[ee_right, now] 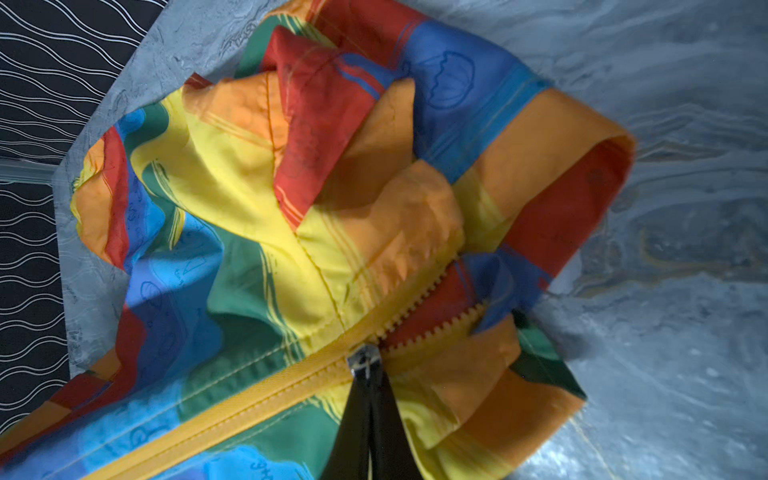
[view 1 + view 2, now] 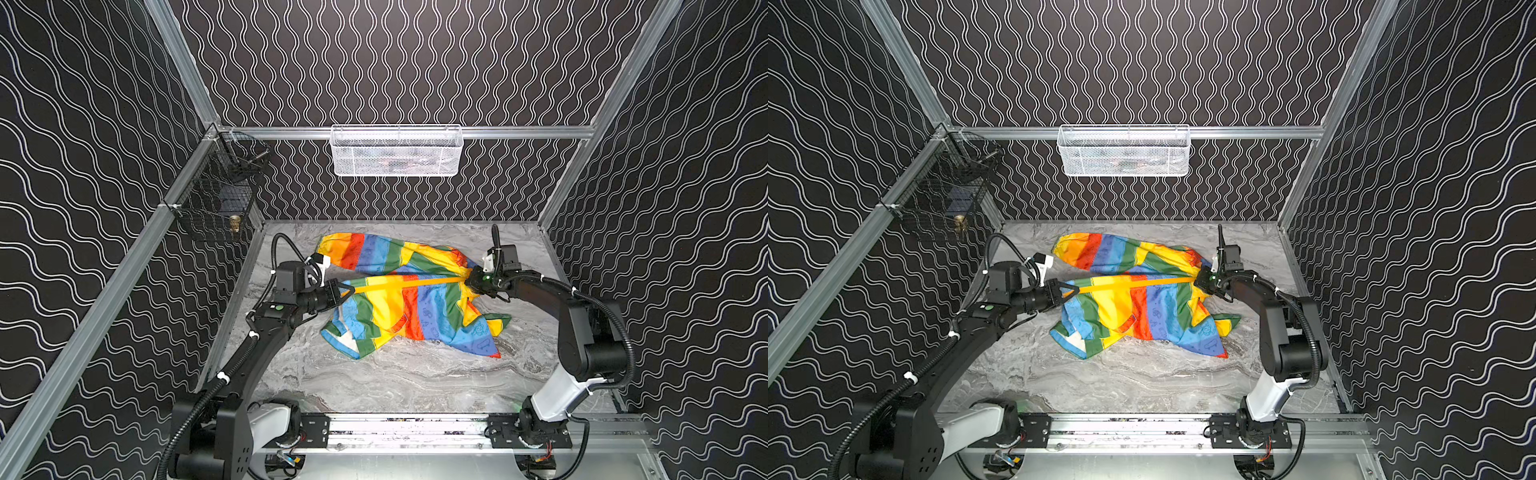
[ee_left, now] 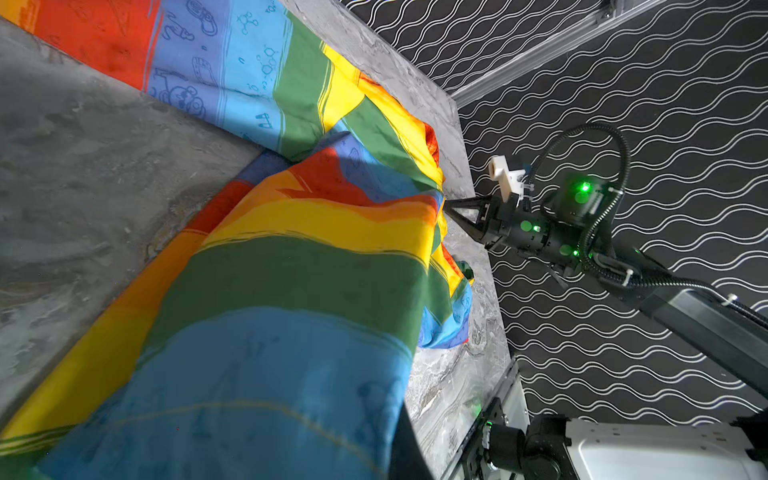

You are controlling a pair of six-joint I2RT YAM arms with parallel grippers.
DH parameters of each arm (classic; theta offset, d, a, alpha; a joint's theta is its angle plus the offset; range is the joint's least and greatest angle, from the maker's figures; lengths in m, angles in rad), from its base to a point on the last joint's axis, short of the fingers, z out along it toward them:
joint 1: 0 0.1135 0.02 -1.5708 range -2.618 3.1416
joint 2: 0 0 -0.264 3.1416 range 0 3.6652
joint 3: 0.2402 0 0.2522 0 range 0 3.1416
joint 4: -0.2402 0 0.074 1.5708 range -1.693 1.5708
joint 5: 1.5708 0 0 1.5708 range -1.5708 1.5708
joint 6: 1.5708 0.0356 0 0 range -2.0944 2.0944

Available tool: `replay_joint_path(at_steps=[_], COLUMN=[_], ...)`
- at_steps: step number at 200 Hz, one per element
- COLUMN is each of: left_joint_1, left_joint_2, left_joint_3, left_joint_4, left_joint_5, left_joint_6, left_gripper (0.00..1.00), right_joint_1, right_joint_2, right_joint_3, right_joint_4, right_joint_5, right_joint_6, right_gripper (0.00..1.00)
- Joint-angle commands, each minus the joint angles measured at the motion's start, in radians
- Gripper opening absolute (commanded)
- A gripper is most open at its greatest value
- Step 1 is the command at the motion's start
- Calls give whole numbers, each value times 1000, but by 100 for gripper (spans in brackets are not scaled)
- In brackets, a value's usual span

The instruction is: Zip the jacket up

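Rainbow-striped jacket (image 2: 399, 307) at frame centre on marble table (image 2: 415, 382), orange zipper (image 2: 407, 284) taut, left gripper (image 2: 347, 291) clenched on its hem end, right gripper (image 2: 468, 279) clenched on slider (image 1: 365, 360).

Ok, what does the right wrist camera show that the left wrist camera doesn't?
Only right wrist: the zipper slider pinched in the right gripper's shut jaws, with open teeth beyond it. Only left wrist: that gripper seen from outside, with its arm behind it. Both: the striped jacket on the marble table.
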Motion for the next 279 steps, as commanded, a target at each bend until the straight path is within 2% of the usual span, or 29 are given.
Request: replay_joint_path(at_steps=[1, 94, 157, 176, 188, 189, 191, 192, 193, 195, 200, 203, 214, 227, 229, 234, 253, 279], left_joint_1=[12, 50, 66, 66, 66, 66, 66, 66, 66, 66, 66, 67, 70, 75, 75, 77, 77, 74], left_joint_2=[0, -5, 59, 84, 108, 109, 115, 116, 119, 121, 138, 145, 168, 172, 172, 171, 143, 50], left_joint_3=[-3, -2, 53, 83, 119, 122, 129, 131, 137, 147, 170, 186, 224, 242, 245, 253, 278, 297], left_joint_4=[28, -17, -43, -74, -122, -127, -137, -142, -147, -156, -194, -216, -264, -271, -272, -274, -258, -142], left_joint_5=[-27, -75, -79, -120, -172, -176, -186, -189, -195, -206, -242, -260, -326, -370, -375, -386, -443, -537], left_joint_6=[21, 25, 41, 58, 74, 75, 78, 80, 82, 86, 94, 99, 112, 111, 109, 109, 121, 168], left_gripper=[0, 0, 0, 34, 47, 53, 79, 89, 94, 97, 98, 99, 98, 98, 98, 98, 99, 99], right_joint_1=[-22, -72, -74, -76, -75, -75, -75, -75, -75, -76, -76, -76, -77, -79, -79, -81, -89, -100], right_joint_2=[13, 63, 47, 45, 46, 46, 45, 45, 45, 45, 43, 42, 27, 4, 0, -9, -51, -133], right_joint_3=[15, 68, 91, 109, 133, 136, 139, 141, 143, 149, 159, 165, 177, 188, 188, 191, 200, 218], right_joint_4=[-18, -48, -55, -49, -59, -59, -60, -60, -61, -65, -70, -73, -79, -95, -98, -100, -111, -112], right_joint_5=[127, 162, 87, 34, 18, 16, 12, 10, 9, 7, 3, 1, 9, 47, 52, 61, 112, 202], right_joint_6=[-12, -37, -71, -73, -72, -72, -72, -72, -72, -72, -72, -72, -63, -47, -45, -44, -42, -26], right_gripper=[0, 0, 0, 0, 0, 0, 0, 0, 0, 0, 0, 6, 45, 76, 85, 97, 99, 99])
